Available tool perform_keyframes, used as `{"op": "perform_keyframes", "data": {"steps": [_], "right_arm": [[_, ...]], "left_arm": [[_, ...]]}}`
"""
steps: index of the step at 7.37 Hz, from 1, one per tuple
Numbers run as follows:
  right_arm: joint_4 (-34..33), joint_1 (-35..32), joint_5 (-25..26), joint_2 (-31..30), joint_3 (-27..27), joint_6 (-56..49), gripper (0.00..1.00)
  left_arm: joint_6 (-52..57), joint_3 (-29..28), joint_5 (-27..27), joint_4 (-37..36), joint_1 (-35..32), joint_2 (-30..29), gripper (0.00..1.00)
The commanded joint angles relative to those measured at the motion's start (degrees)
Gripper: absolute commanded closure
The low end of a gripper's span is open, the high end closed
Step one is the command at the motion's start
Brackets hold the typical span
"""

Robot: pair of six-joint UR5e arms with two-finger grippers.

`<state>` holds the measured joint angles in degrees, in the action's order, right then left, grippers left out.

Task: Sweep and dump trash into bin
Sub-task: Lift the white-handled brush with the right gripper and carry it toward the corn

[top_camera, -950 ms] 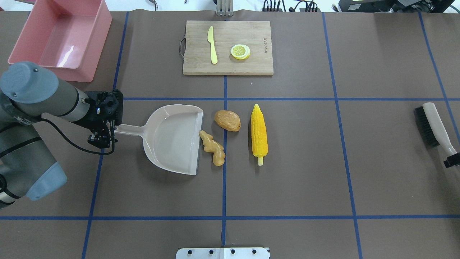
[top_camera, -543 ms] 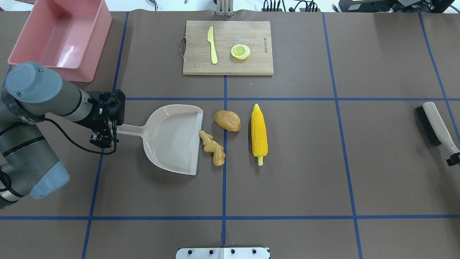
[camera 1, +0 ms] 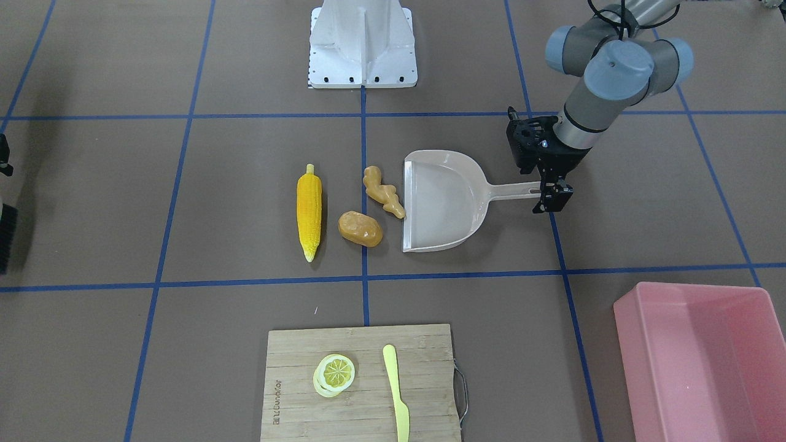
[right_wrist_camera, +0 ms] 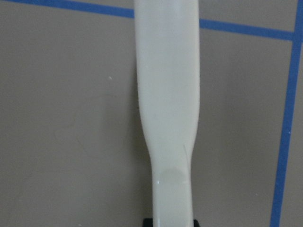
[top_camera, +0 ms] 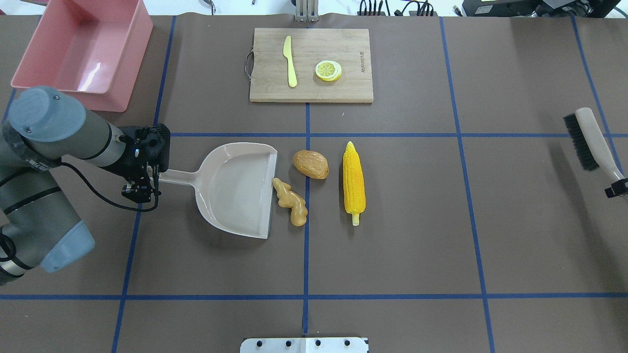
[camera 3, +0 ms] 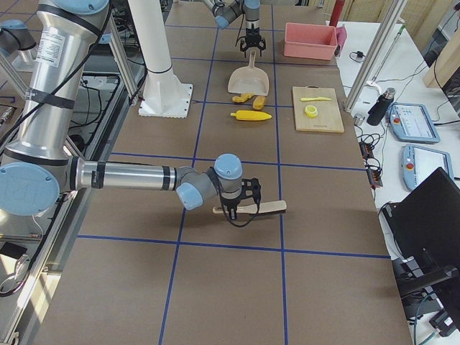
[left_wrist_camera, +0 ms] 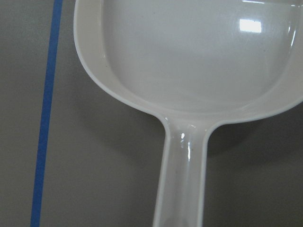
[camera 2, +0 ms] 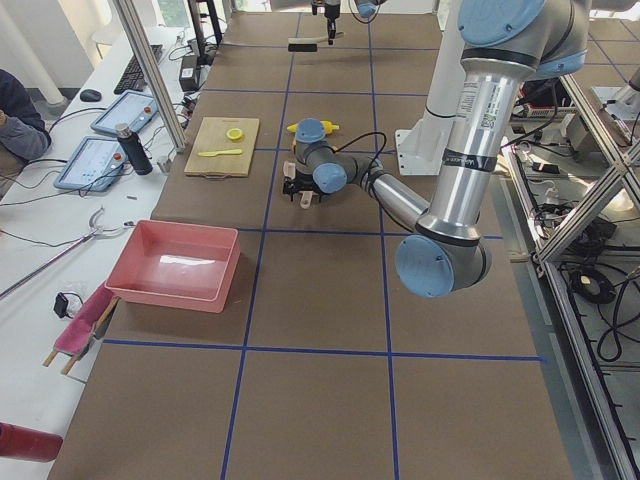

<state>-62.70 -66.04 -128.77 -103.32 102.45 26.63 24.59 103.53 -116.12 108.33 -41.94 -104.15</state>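
The yellow corn cob (top_camera: pixel 353 182), the orange-brown potato (top_camera: pixel 310 164) and the tan ginger root (top_camera: pixel 290 201) lie on the table mid-centre. The ginger touches the open lip of the beige dustpan (top_camera: pixel 235 189). My left gripper (top_camera: pixel 146 179) is open over the end of the dustpan's handle; the handle fills the lower middle of the left wrist view (left_wrist_camera: pixel 182 184). My right gripper (top_camera: pixel 617 188) at the right edge is shut on the handle of a beige brush (top_camera: pixel 588 139) with black bristles. The pink bin (top_camera: pixel 83 51) stands empty at the far left corner.
A wooden cutting board (top_camera: pixel 311 64) at the far centre carries a yellow-green plastic knife (top_camera: pixel 290 61) and a lemon slice (top_camera: pixel 328 70). Blue tape lines cross the brown table. The robot's white base plate (top_camera: pixel 304 345) is at the near edge.
The brush in my right gripper has moved toward the far side of the table. My left arm has shifted slightly while open over the dustpan, which has stayed in place. The trash has not moved.
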Motion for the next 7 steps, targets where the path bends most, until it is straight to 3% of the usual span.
{"op": "perform_keyframes", "data": {"steps": [1,2,4,7], "right_arm": [[-21.04,-1.45,0.54,9.14,8.17,-2.35,1.00],[-28.46,-0.50,0.89,15.11,9.59,-3.16,1.00],[-36.32,4.93,6.39,23.39,10.92,-1.94,1.00],[-37.24,15.99,10.97,29.82,10.84,10.32,1.00]], "left_arm": [[-0.07,-0.17,0.01,0.04,0.02,0.08,0.03],[0.02,-0.08,0.01,-0.05,0.02,0.17,0.03],[-0.07,-0.26,0.01,0.04,0.02,0.17,0.03],[0.02,-0.26,-0.07,0.22,0.02,0.17,0.03]]}}
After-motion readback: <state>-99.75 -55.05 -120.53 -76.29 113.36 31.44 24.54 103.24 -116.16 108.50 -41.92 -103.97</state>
